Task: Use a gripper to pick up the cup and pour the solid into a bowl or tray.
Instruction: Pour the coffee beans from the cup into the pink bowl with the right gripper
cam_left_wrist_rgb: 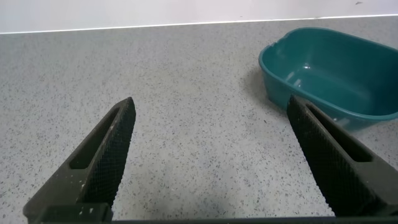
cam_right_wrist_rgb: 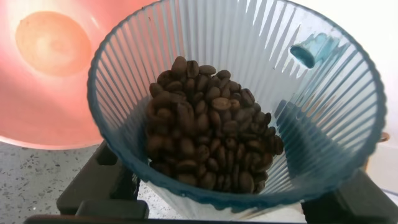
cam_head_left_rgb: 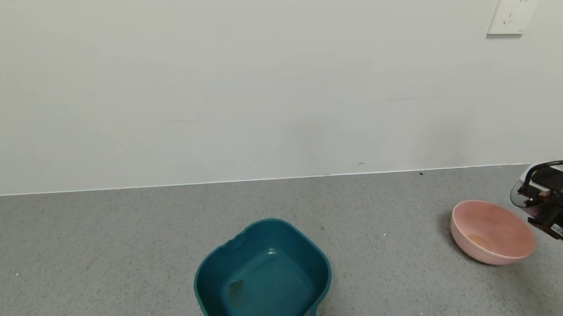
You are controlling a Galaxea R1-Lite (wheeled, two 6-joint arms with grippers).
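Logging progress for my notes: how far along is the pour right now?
Picked up: the right gripper holds the cup beside the pink bowl. In hand: the cup is tipped toward the bowl, but the solid all sits inside it. Left: the pour itself; the bowl holds none yet. The left gripper waits open near the teal tub.

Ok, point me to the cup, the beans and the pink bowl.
cup (cam_right_wrist_rgb: 348, 118), right wrist view, ribbed inner wall.
beans (cam_right_wrist_rgb: 205, 137), right wrist view, middle of the heap in the cup.
pink bowl (cam_head_left_rgb: 494, 224), head view, bare inner slope.
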